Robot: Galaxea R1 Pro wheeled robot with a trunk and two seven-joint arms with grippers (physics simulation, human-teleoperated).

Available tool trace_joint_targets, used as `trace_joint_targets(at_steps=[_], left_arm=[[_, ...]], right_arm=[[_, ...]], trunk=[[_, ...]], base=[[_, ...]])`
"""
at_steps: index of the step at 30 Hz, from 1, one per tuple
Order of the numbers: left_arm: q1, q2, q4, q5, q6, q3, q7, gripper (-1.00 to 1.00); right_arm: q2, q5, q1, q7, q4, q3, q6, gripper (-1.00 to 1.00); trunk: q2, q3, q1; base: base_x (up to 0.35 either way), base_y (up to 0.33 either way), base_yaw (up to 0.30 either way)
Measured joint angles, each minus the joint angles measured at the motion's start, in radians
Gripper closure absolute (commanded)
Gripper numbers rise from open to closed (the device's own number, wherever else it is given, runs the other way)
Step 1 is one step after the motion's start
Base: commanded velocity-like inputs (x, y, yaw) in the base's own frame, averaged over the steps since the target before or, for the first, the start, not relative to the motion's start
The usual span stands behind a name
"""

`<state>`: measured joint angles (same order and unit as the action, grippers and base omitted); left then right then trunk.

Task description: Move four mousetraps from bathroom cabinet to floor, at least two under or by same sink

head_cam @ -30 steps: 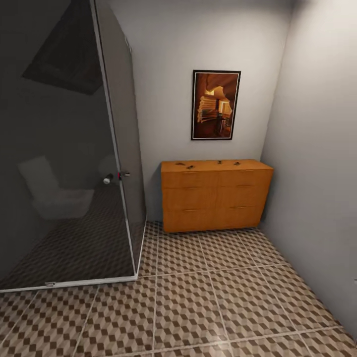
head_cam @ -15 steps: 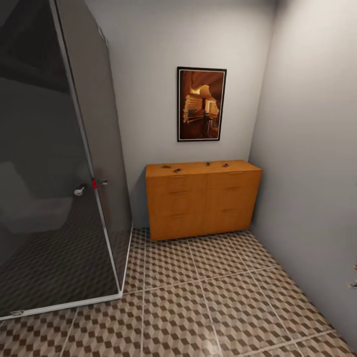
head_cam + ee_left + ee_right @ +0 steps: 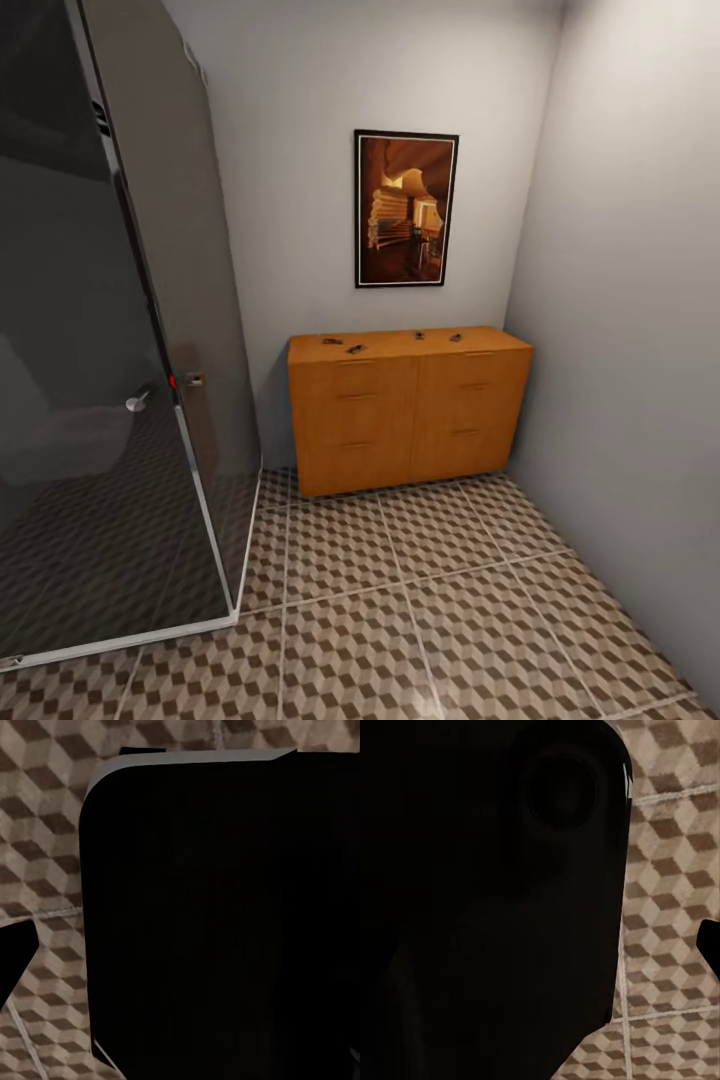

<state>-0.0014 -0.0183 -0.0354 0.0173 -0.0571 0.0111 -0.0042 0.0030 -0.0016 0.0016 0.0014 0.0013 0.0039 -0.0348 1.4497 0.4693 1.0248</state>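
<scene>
The orange-brown cabinet (image 3: 410,410) stands against the far wall, drawers shut. Several small mousetraps lie on its top: two towards the left (image 3: 332,341) (image 3: 355,348) and two towards the right (image 3: 420,334) (image 3: 455,337). The cube-patterned bathroom floor (image 3: 420,620) stretches from the cabinet towards me. The bathroom sink is out of view. Each wrist view shows a black part of my own body over the tiles, with a dark sliver at the picture's edge (image 3: 15,960) (image 3: 709,941); whether the grippers are open or shut cannot be told.
A dark glass shower enclosure (image 3: 120,350) with a white base rail fills the left side, its corner edge reaching out over the tiles. A grey wall (image 3: 640,350) closes the right side. A framed picture (image 3: 405,208) hangs above the cabinet.
The camera has moved: the shower glass takes up less of the left, and the cabinet sits a little further left and lower in the picture. The mousetraps have not moved.
</scene>
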Motion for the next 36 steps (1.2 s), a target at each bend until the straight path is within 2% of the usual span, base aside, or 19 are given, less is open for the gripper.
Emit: trace_joint_targets(at_steps=[21,36], left_arm=[[0.0,0.0,0.0,-0.001,-0.001,-0.001,0.0,-1.0],[0.0,0.001,0.0,0.001,0.003,0.0,0.0,-1.0]], right_arm=[[0.0,0.005,0.0,0.0,0.0,0.001,0.0,-1.0],[0.0,0.007,0.0,0.0,0.0,0.002,0.0,-1.0]], trunk=[[0.0,0.0,0.0],[0.0,0.0,0.0]], base=[[0.03,-0.007,0.0],[0.138,-0.189,0.0]])
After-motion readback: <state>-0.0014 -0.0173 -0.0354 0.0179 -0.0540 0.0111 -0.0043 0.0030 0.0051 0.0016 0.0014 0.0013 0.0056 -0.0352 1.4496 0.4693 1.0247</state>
